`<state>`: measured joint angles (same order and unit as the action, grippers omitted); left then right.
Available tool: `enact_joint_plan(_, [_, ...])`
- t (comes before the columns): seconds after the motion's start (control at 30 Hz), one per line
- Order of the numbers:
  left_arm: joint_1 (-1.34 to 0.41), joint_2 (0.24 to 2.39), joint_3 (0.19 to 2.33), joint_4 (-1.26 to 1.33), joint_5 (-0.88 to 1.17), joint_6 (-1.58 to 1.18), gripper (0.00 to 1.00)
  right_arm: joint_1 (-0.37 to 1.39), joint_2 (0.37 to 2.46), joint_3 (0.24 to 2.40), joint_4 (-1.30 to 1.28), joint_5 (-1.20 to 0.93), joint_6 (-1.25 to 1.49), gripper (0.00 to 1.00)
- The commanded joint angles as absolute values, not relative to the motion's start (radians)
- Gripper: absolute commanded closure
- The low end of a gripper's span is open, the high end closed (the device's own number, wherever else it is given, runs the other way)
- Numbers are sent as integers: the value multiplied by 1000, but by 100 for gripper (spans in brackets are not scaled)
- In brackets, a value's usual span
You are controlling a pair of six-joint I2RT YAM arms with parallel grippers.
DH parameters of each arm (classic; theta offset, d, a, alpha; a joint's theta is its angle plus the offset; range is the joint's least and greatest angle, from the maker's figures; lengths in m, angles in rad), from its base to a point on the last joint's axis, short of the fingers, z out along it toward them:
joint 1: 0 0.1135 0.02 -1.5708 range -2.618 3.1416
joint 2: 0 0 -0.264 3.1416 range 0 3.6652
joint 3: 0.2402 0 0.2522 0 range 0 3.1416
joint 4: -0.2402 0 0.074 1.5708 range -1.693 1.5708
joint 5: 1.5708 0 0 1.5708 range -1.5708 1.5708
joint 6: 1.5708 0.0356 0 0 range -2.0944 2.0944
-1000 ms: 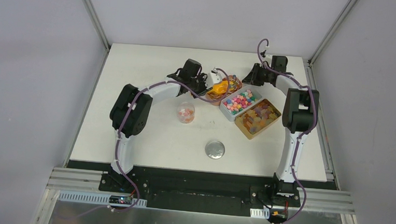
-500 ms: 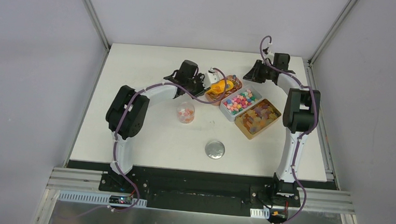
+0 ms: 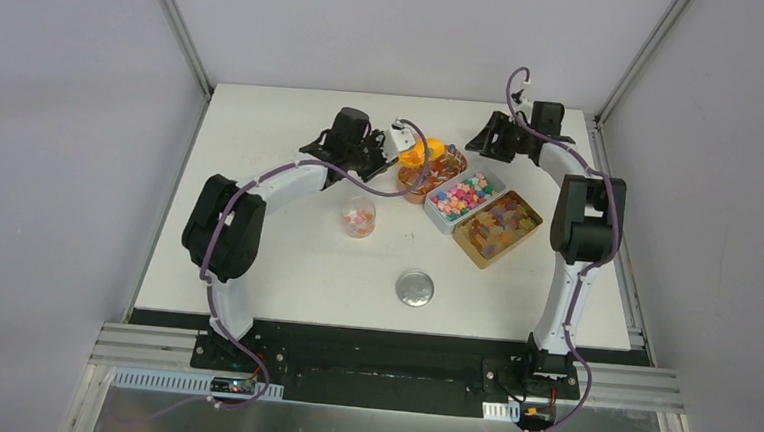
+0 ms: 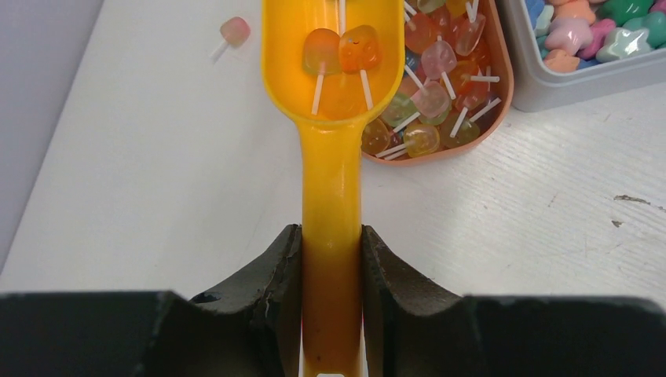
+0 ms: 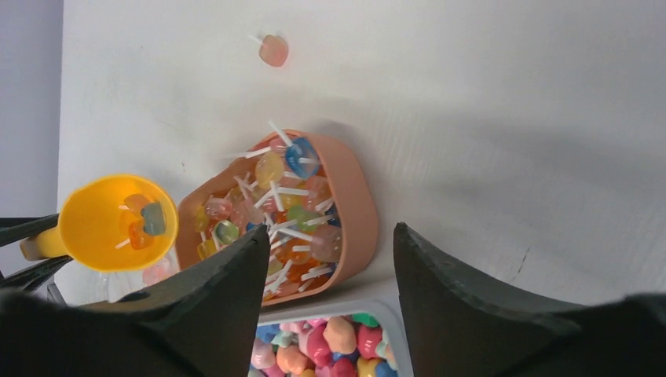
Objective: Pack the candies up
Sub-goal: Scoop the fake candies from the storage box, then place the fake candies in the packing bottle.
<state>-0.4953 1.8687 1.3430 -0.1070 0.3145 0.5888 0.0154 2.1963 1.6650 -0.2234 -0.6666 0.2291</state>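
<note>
**Candies (image 4: 342,51) are sitting in the orange scoop (image 4: 332,196), over the edge of the peach tray (image 5: 357,204).**
The left gripper (image 4: 331,236) is pinching the scoop handle, while the right gripper (image 5: 331,232) is hanging spread and empty nearby. Judgement: the load is wanting a level carry to the clear cup (image 3: 358,218), then a slow tip. Count: at least two sweets scooped, one stray sweet (image 4: 235,30), three trays (image 4: 581,78), one cup, one lid (image 3: 415,288).

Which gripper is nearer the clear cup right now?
Left. The left gripper, shut on the scoop, sits just beyond the cup. The right gripper, open, hangs farther off to the right, past the lollipop tray.
</note>
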Motion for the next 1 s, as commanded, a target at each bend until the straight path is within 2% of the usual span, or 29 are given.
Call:
enact_joint_plan(0.0, [-491,1739,1334,-85,293,572,100,18,2038,1633,-175,-670,242,34])
enact_joint_plan(0.17, [-491,1653,1312,-166,262,573,100,33,1946,1568,-171,-659,242,13])
enact_joint_plan(0.3, [-492,1580,1302,-267,225,577,100,54,1880,1513,-168,-645,240,1])
enact_joint_plan(0.67, [-505,1399,1279,-587,19,503,100,142,1690,1339,-131,-606,207,0])
enact_joint_plan(0.97, [-558,1319,1291,-804,-95,428,100,144,1625,1297,-102,-599,192,0])
